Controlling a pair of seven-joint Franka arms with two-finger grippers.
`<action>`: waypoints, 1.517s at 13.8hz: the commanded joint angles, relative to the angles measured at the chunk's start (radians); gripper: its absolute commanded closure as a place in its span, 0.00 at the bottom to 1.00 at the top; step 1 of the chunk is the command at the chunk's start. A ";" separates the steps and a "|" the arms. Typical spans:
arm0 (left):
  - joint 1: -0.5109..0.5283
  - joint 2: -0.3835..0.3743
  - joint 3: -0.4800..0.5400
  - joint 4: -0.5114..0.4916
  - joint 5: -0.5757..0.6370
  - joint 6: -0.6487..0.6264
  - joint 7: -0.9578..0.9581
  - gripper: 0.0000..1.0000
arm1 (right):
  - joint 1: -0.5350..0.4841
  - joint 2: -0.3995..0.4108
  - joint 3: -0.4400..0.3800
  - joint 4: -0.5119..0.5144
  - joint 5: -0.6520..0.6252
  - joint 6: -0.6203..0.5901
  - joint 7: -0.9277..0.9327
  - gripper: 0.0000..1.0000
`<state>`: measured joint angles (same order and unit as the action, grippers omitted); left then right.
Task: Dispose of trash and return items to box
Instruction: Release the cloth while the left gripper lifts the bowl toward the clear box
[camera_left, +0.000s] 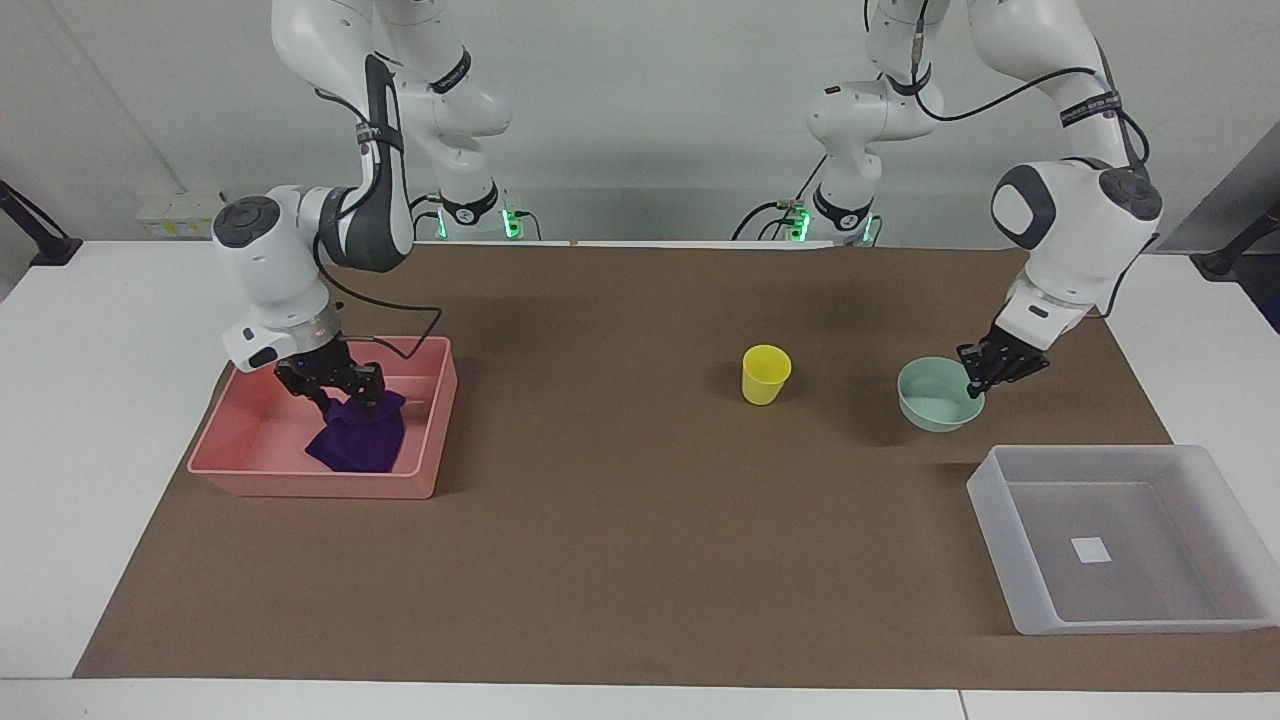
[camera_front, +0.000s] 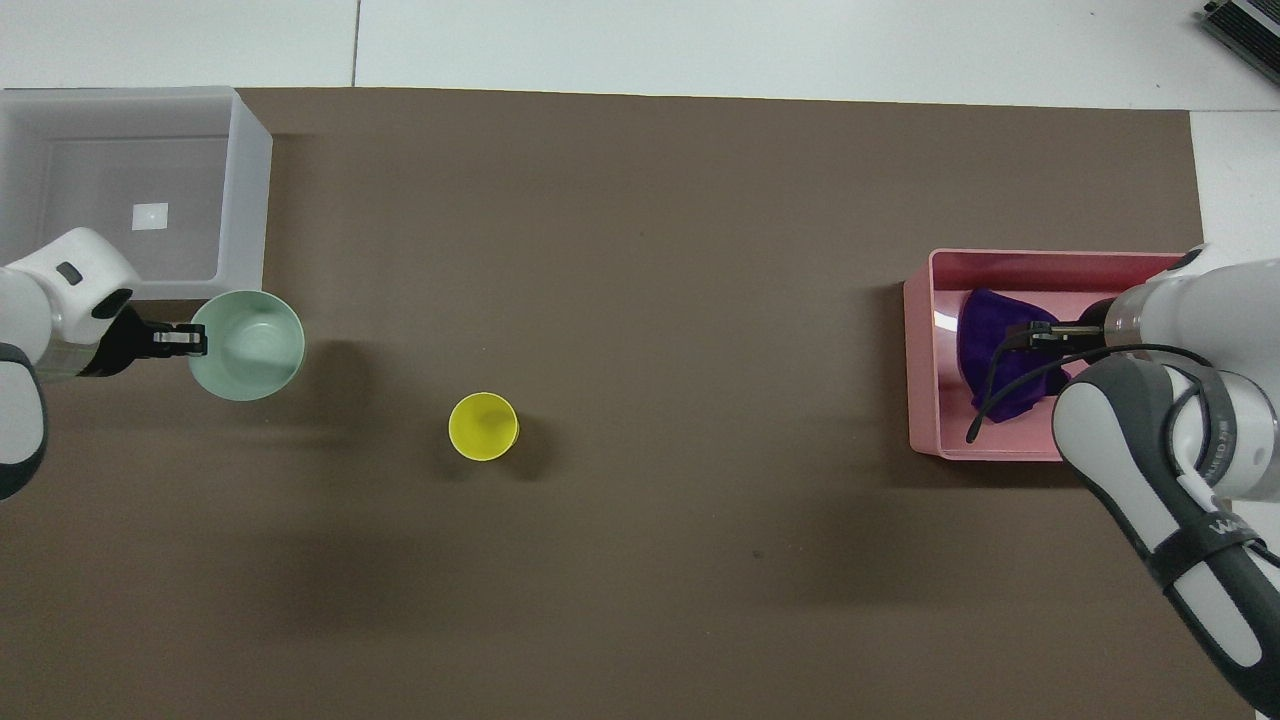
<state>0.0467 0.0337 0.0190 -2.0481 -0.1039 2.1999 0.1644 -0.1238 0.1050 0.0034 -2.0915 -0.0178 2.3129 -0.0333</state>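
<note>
Desk (camera_left: 620, 560): box (camera_left: 1000, 500) at my left arm's end. Cloth (camera_left: 358, 440) lies in pink tray (camera_left: 300, 480), my right jaws (camera_left: 342, 388) open above it. Left jaws (camera_left: 983, 378) pinch bowl (camera_left: 932, 410) rim, raised. Cup (camera_left: 766, 374) stands mid-desk.

Brown mat (camera_left: 600, 560) open mid-table; only yellow cup (camera_left: 766, 374) stands there, upright.
</note>
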 joint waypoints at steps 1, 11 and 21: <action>0.034 0.100 -0.004 0.181 -0.014 -0.068 -0.008 1.00 | -0.007 -0.053 0.012 0.085 0.008 -0.151 -0.019 0.00; 0.136 0.423 -0.002 0.667 -0.025 -0.066 -0.014 1.00 | -0.005 -0.198 0.020 0.338 0.005 -0.558 0.041 0.00; 0.208 0.647 -0.017 0.835 -0.036 0.008 -0.013 1.00 | -0.008 -0.205 0.017 0.429 0.009 -0.705 0.064 0.00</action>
<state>0.2305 0.6572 0.0100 -1.2553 -0.1171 2.2143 0.1539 -0.1251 -0.1032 0.0127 -1.6663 -0.0164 1.6213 0.0143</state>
